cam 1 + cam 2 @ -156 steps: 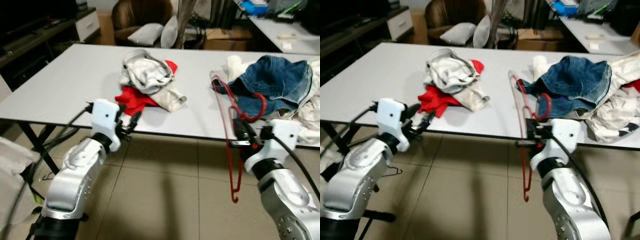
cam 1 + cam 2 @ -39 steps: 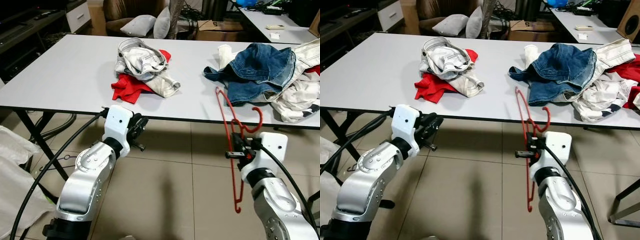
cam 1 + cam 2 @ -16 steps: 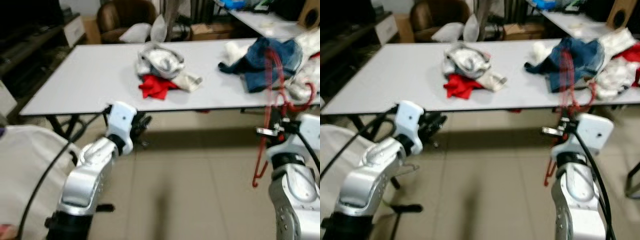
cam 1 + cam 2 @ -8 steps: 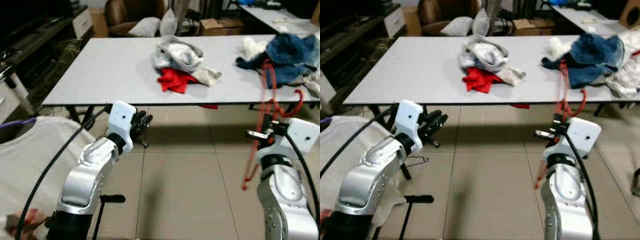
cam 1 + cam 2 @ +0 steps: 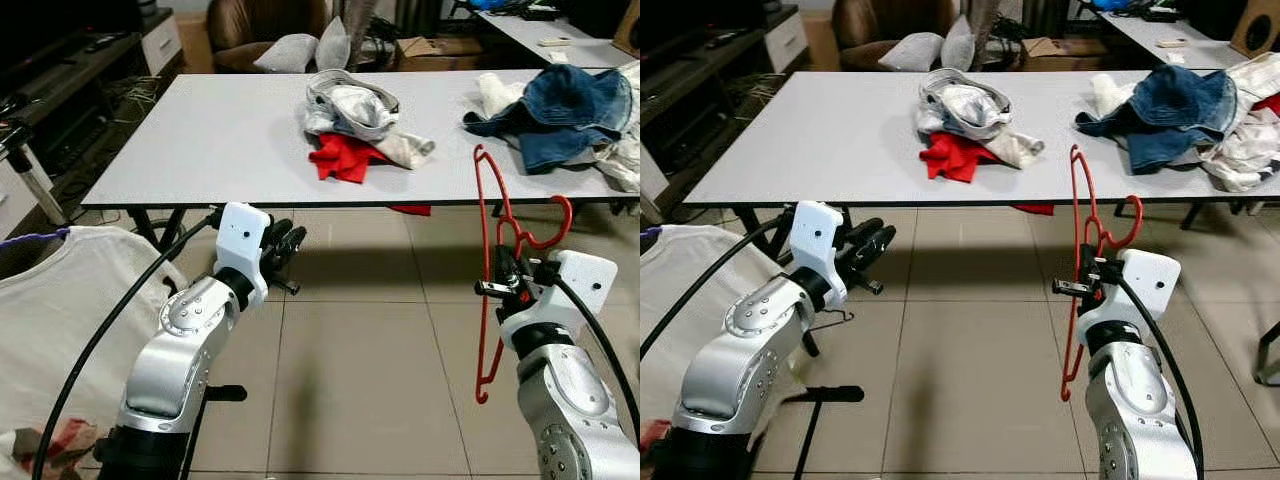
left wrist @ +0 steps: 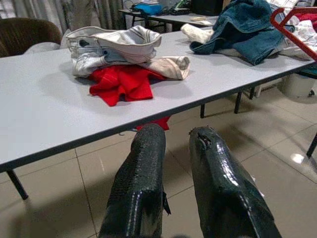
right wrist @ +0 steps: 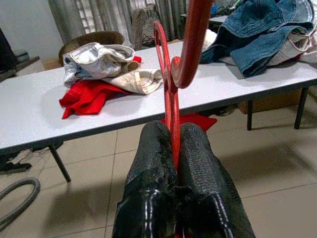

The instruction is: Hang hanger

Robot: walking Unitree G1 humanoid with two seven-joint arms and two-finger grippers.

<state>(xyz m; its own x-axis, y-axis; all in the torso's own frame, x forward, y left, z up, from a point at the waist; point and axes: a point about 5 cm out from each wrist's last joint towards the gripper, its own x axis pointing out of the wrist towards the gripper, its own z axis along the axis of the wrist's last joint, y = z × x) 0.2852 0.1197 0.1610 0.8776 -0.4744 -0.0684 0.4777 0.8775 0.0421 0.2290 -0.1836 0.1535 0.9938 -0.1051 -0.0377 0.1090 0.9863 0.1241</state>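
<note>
The red hanger (image 5: 495, 262) is clamped upright between the fingers of the right gripper (image 7: 172, 144), held out over the tiled floor just short of the grey table (image 5: 200, 130). The left gripper (image 6: 176, 144) is held empty, fingers parted a bit, pointed at the clothes pile (image 5: 355, 115).

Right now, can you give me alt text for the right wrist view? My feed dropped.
The right gripper is shut on a red hanger that rises upright from between its fingers. Beyond stands a white table carrying a red and white clothes pile and blue jeans.
</note>
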